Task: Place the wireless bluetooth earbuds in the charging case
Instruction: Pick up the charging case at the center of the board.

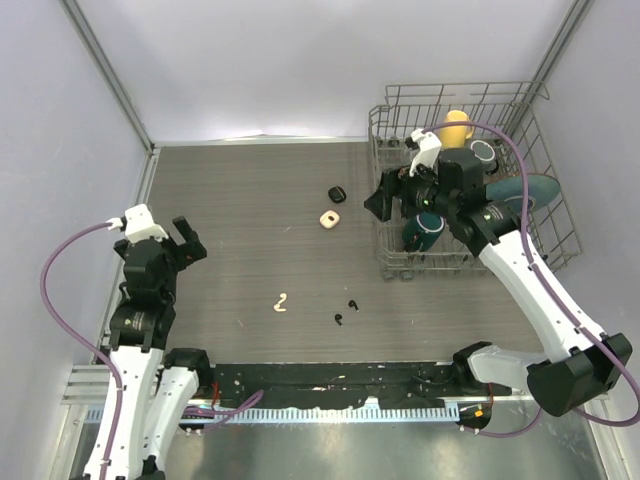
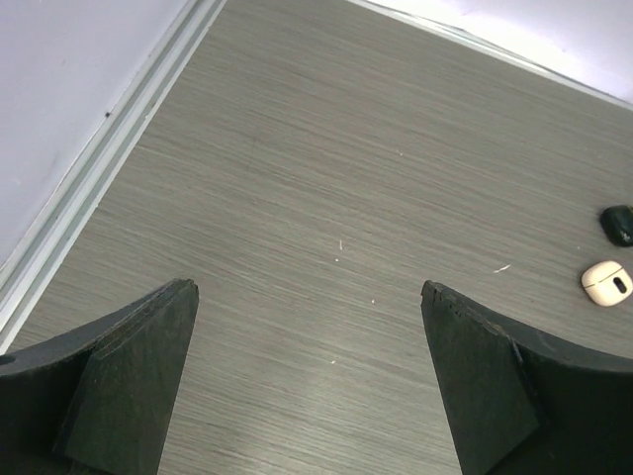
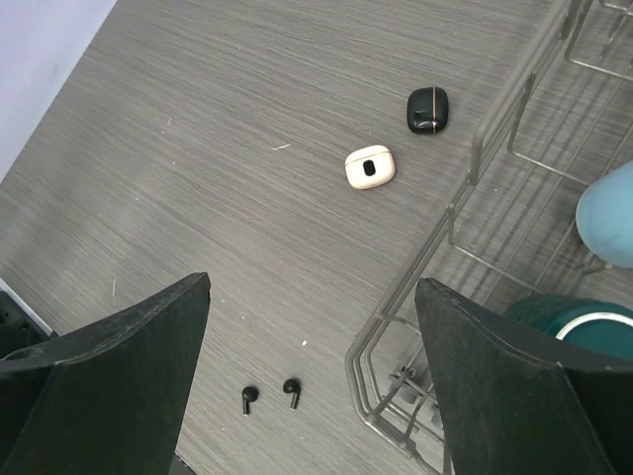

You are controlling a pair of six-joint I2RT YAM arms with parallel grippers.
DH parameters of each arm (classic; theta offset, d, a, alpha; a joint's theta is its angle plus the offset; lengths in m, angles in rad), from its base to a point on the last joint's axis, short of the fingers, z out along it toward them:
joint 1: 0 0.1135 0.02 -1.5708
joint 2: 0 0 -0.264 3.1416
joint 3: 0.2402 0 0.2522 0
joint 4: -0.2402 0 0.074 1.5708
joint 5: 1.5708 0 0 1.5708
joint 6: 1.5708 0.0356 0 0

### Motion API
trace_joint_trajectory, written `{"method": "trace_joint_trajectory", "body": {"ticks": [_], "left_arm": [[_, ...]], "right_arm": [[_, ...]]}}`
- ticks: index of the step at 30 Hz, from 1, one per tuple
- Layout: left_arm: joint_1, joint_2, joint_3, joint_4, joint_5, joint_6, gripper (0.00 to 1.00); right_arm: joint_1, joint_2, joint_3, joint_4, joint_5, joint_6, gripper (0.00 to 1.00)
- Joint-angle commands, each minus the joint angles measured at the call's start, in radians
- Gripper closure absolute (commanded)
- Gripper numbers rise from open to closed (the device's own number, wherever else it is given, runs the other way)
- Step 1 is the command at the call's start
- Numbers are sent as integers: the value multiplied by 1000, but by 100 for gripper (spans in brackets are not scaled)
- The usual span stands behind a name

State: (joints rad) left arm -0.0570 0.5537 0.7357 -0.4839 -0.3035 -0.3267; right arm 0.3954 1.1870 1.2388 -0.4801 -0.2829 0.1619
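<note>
Two black earbuds (image 3: 249, 398) lie on the table (image 3: 198, 148), untouched, away from the spread fingers (image 3: 119, 366) of the right gripper (image 3: 312, 287). The left gripper (image 2: 307, 292), equally wide open, hovers well apart from them.

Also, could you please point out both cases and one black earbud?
Black case (image 3: 428, 109): right wrist view, lid centre.
Cream case (image 3: 370, 166): right wrist view, central dark oval.
Black earbud (image 3: 292, 390): right wrist view, its body.

Left tool (image 1: 187, 238) jaws spread, empty; right tool (image 1: 379, 201) likewise spread, empty.
</note>
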Motion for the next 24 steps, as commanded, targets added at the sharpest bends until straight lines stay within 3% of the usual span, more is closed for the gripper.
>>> {"method": "trace_joint_trajectory", "body": {"ticks": [1,14,24], "left_arm": [[0,25,-6,11,-8,40,0],[0,29,-9,10,35,49,0],[0,77,-1,-2,73,52,0]], "right_arm": [[2,26,82,-47,-15,-91,11],[86,155,160,-32,11,-151,21],[151,385,280,-64,221,-104,26]]}}
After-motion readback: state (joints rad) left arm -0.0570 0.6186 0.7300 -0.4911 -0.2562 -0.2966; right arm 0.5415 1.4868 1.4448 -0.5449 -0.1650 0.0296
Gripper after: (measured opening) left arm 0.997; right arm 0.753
